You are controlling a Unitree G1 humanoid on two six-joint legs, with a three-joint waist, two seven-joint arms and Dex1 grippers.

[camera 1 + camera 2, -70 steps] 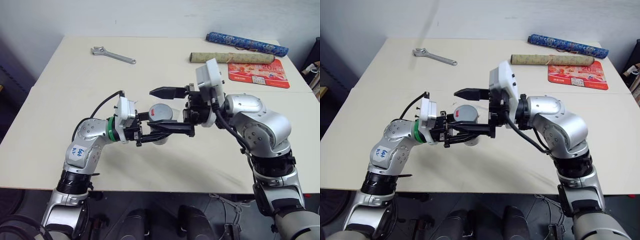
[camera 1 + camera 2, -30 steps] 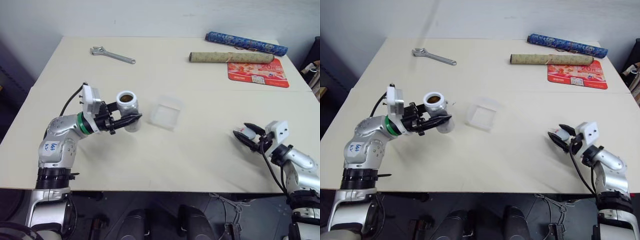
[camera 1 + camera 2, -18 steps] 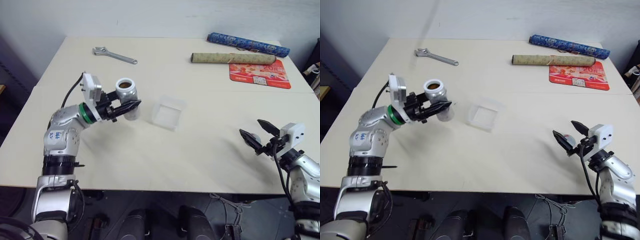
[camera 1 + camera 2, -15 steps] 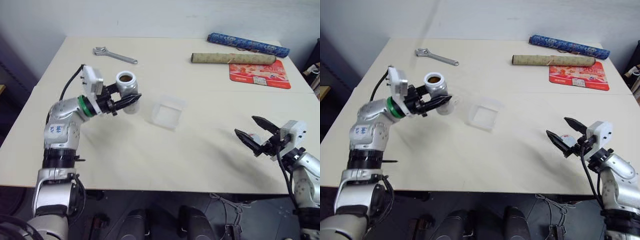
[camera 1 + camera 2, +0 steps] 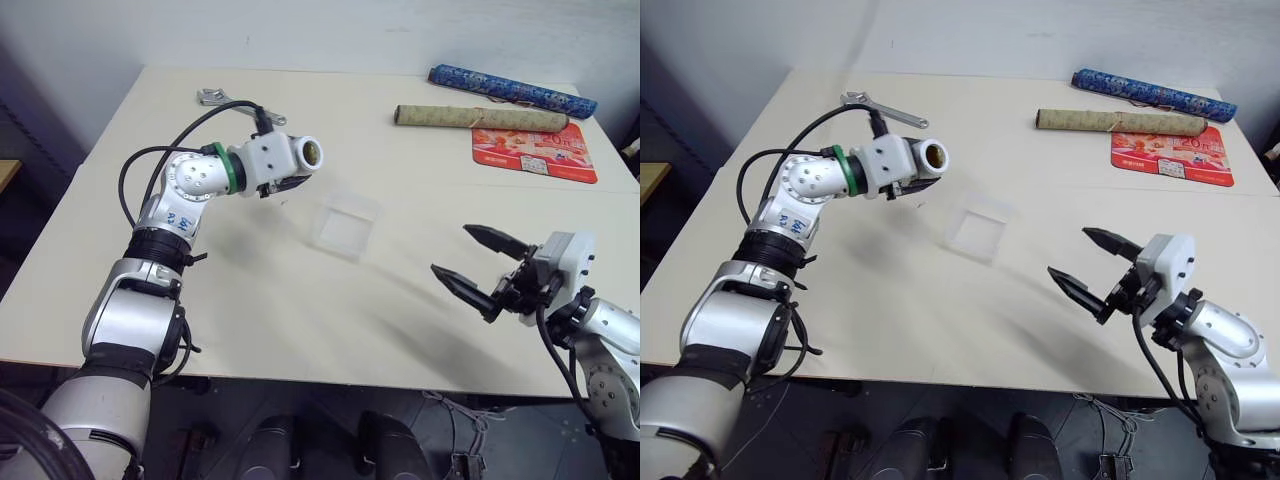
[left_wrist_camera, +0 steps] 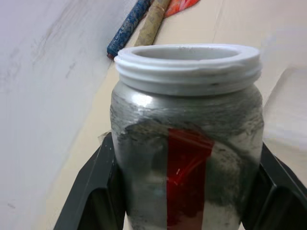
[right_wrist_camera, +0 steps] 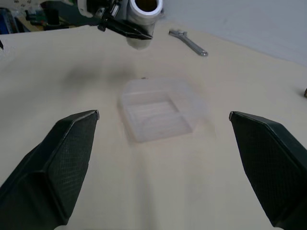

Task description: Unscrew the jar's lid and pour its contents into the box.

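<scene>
My left gripper (image 5: 292,170) is shut on the jar (image 5: 300,155), a whitish jar with a red stripe (image 6: 184,177). I hold it on its side above the table, left of the box. Its open mouth (image 5: 933,153) faces the box and looks brownish inside; single bits of the contents cannot be made out. The box (image 5: 345,225) is translucent white and lies mid-table, with nothing in it that I can see. Near the front right, my right gripper (image 5: 451,250) hangs wide open and holds nothing, its fingers (image 7: 62,158) framing the box (image 7: 156,112). The lid is out of view.
A wrench (image 5: 225,100) lies at the back left, just behind my left arm. At the back right are a blue rolled tube (image 5: 510,90), a tan rolled tube (image 5: 470,117) and a red flat mat (image 5: 535,153). The table's front edge runs close below my right gripper.
My left arm carried the jar toward the box, rolling it from upright onto its side. My right gripper opened wide, rose, and moved inward.
</scene>
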